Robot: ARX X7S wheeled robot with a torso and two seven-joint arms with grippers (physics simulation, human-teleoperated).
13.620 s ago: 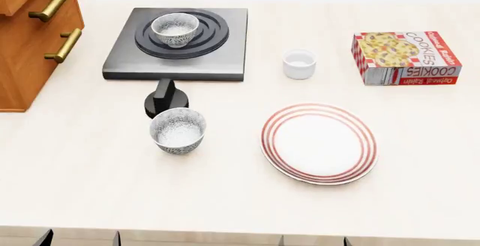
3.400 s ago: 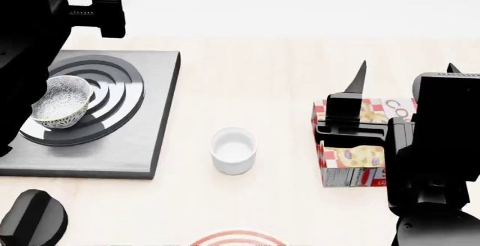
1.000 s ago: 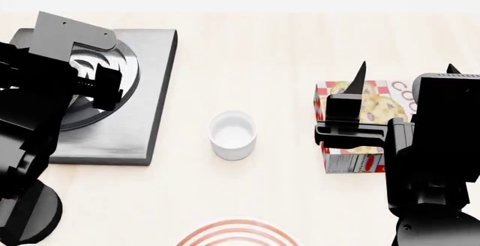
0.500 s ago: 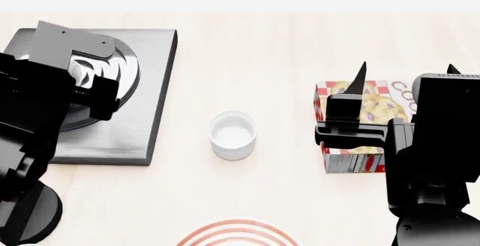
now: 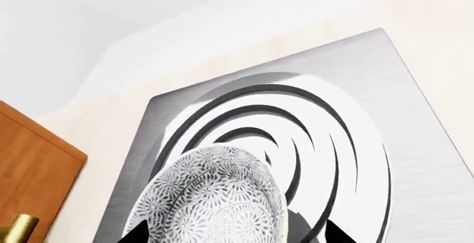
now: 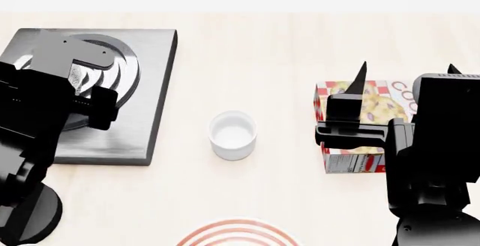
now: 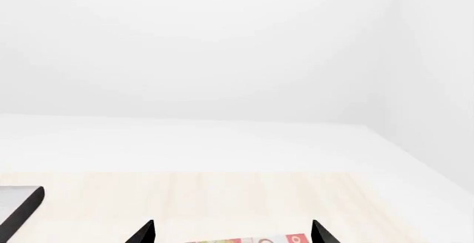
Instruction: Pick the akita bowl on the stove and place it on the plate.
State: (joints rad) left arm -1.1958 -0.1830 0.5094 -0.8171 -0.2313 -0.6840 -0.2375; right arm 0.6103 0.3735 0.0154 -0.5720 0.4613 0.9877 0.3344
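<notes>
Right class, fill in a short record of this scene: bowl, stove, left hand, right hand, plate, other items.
bowl: akita bowl tilted, between the left hand tips, over the burner rings
stove: stove at counter's left
left hand: grip cannot be confirmed
right hand: right hand open, empty, above the cookie box
plate: plate rim only, near edge
other: white cup mid-counter

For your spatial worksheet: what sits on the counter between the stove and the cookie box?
In the head view, a small plain white cup stands on the bare counter between the stove and the cookie box.
</notes>
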